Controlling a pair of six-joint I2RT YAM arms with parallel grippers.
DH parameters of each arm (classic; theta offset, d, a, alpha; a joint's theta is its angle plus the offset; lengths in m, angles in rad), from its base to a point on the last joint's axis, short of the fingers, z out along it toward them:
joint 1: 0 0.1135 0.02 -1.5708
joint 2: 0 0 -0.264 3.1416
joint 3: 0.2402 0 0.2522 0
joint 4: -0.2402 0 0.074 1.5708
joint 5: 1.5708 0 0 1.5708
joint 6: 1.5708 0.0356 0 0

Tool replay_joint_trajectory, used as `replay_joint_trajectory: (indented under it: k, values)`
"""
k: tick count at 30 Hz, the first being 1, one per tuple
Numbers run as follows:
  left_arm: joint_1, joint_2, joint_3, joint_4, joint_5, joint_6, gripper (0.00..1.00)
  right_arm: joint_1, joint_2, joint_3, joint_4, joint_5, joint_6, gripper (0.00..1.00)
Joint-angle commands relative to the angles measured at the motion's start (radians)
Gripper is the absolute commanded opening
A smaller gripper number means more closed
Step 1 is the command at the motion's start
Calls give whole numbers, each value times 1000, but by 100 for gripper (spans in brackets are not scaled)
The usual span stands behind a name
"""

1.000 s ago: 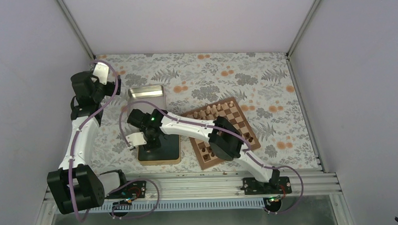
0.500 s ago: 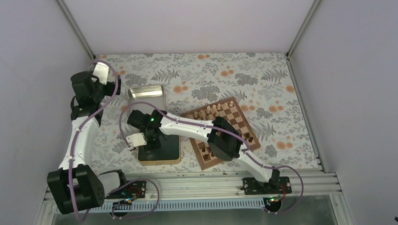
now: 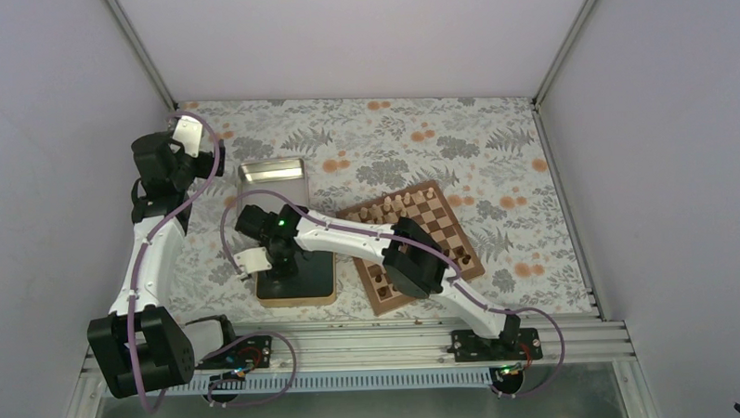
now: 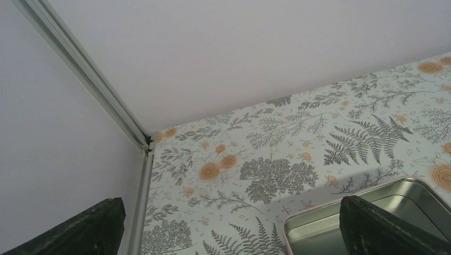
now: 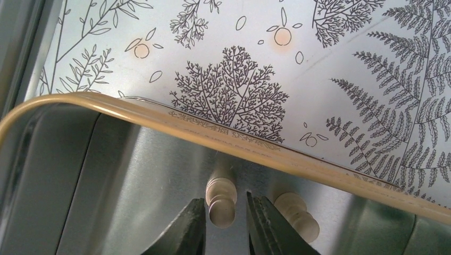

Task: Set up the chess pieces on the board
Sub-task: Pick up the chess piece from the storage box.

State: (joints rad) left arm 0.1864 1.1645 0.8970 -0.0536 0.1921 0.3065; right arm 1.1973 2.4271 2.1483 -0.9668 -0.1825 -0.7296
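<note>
In the right wrist view a pale beige chess piece lies on the metal floor of a beige-rimmed tin. My right gripper straddles it, open, with a narrow gap still showing on the right side. A second pale piece lies just right of the fingers. In the top view the right gripper reaches down into that tin, left of the board. A row of pale pieces stands along the board's far edge. My left gripper hangs open and empty at the far left.
A second, silver tin lies beyond the first one; its corner shows under the left fingers. Dark brown chessmen stand at the board's near edge, partly under the right arm. Enclosure walls bound the floral table cover.
The right gripper's jaws have narrowed around the pale piece in the tin, and the wrist has shifted slightly. The left arm has not moved.
</note>
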Motion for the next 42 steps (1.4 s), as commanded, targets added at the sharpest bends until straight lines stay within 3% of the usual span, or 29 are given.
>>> replay_joint_trajectory:
  k: [1, 18, 28, 35, 42]
  values:
    - [5, -19, -6, 14, 17, 9, 100, 8, 28, 31, -20, -9, 5, 20]
    - [7, -22, -6, 16, 17, 8, 100, 8, 50, 55, -36, -12, 6, 23]
    - [7, -18, -7, 16, 17, 8, 100, 8, 17, 53, -53, -5, 10, 10]
    - [7, -22, -7, 15, 17, 9, 100, -32, -142, -1, -118, 17, 6, 8]
    - [7, -19, -4, 13, 18, 8, 100, -195, -384, -160, -142, 7, 14, 8]
